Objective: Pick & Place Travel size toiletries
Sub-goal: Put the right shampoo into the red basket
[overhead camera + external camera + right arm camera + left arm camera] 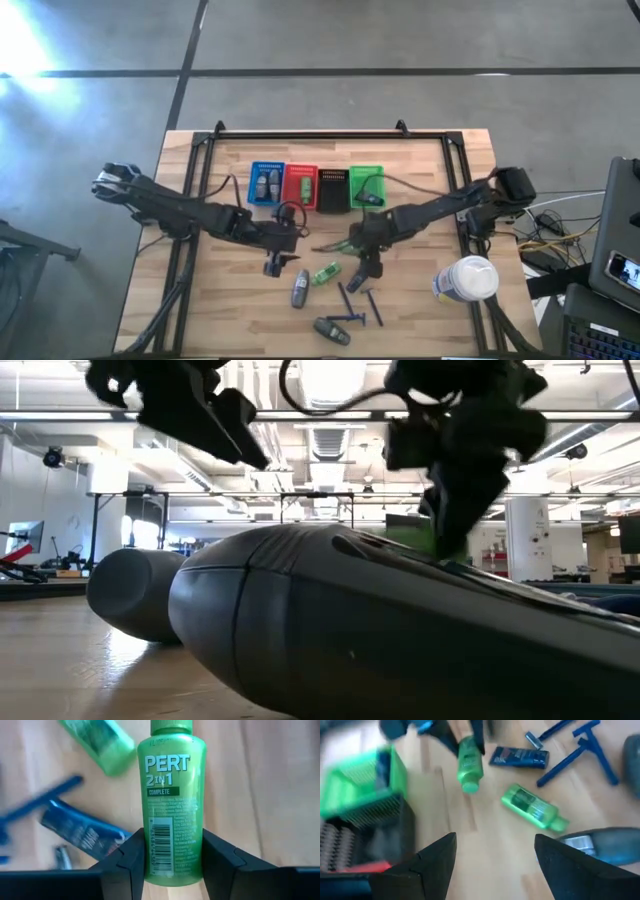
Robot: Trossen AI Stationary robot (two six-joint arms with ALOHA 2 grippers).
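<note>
Right gripper (172, 865): I saw it clamped on a green bottle (172, 800) labelled PERT 2 in 1, fingers pressed on both sides of its lower end, cap pointing away from the wrist; in the high view it hung over the middle of the surface (220, 300), just in front of the green basket (366, 186)
Left gripper (492, 855): I had it spread wide and holding nothing, above the wood left of centre, near the grey bottle (299, 289)
Second green bottle (534, 813): it lay on its side on the surface, apart from both grippers
Black tube (520, 757): it lay flat beside the blue razors (575, 754), beyond the lying green bottle
Second grey bottle (331, 331): it lay near the front edge, next to a razor
Baskets: blue basket (266, 184), red basket (300, 186), black basket (332, 189) and the green one stood in a row toward the back; the blue one held grey bottles, the red one a green bottle and the green one something dark, and I could not tell what the black one held
White tub (468, 279): it stood at the right front of the surface, well apart from the toiletries
Low view: a grey bottle lying close to the lens filled most of it, with both arms dark above
</note>
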